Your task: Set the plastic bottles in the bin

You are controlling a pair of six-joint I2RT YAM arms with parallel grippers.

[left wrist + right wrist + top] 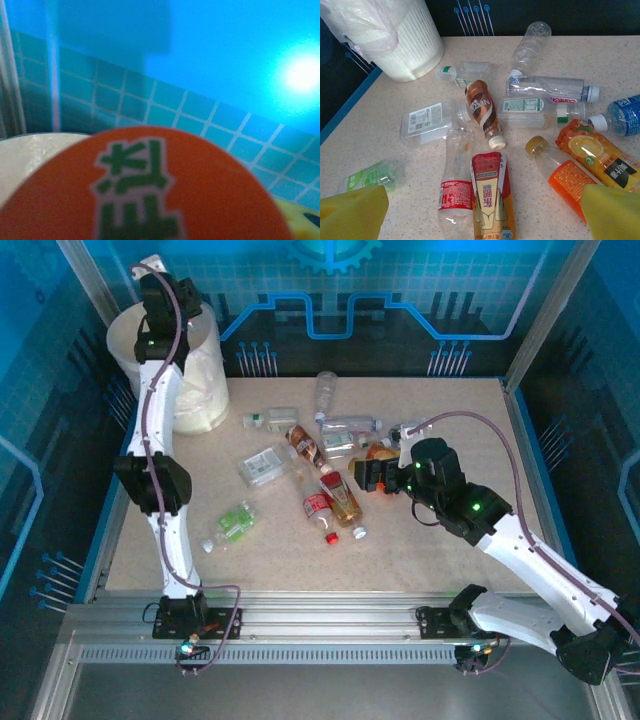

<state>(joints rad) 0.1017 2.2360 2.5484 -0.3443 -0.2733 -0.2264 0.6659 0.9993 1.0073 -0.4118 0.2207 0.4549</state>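
plastic bottles (pixel 318 508) lie scattered near the bin (pixel 206 385).

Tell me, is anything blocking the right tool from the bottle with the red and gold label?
Nothing visible does. The right tool is open, and the red and gold bottle lies on the table just ahead of its yellow fingers, nothing lying on top of it. A clear red-labelled bottle lies close beside it.
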